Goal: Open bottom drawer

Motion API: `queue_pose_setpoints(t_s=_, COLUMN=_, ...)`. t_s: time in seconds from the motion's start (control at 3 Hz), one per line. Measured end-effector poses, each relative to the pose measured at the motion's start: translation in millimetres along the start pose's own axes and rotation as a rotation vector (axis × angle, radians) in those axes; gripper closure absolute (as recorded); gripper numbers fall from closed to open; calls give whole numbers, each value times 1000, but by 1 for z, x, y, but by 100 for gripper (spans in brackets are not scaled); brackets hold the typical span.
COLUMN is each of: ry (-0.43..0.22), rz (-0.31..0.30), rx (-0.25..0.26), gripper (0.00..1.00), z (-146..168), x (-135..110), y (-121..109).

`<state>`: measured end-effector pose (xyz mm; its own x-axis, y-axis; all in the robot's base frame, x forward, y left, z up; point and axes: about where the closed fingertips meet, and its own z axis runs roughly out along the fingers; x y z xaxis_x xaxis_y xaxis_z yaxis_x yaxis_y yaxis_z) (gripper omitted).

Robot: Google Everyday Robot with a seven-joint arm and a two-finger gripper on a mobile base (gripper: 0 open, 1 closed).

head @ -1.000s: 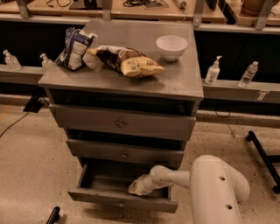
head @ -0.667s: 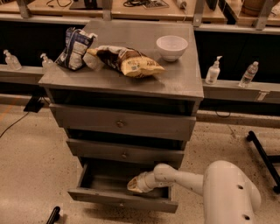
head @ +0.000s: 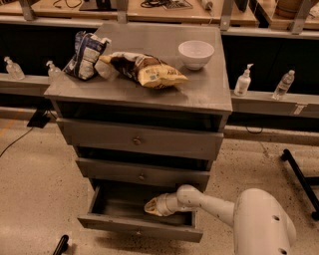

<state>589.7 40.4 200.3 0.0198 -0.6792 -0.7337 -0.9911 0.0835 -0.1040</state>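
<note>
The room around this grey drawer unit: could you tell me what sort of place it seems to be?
Probably a robotics lab or workshop: cabled workbenches behind, pump bottles along a ledge, a speckled hard floor. The robot's pincer sits in the open bottom drawer.

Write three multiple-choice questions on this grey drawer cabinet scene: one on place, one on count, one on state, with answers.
1. Where is the robot's gripper? A) resting on the floor B) inside the narrow grey wooden bottom drawer C) raised in the air
2. How many snack bags lie on the grey cabinet top? A) one B) two C) four
3. The bottom drawer is: A) pulled open B) shut C) removed
Answers: 1 B, it lies over the drawer's dark inside. 2 B, a blue-white bag and a brown-yellow bag. 3 A, its front stands out past the mid-sized grey drawer above.
</note>
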Motion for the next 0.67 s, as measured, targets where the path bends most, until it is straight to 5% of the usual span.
queue_pose_setpoints(t_s=0.67, ry=107, rz=26, rx=-74, gripper=100, z=29, x=27, y=27)
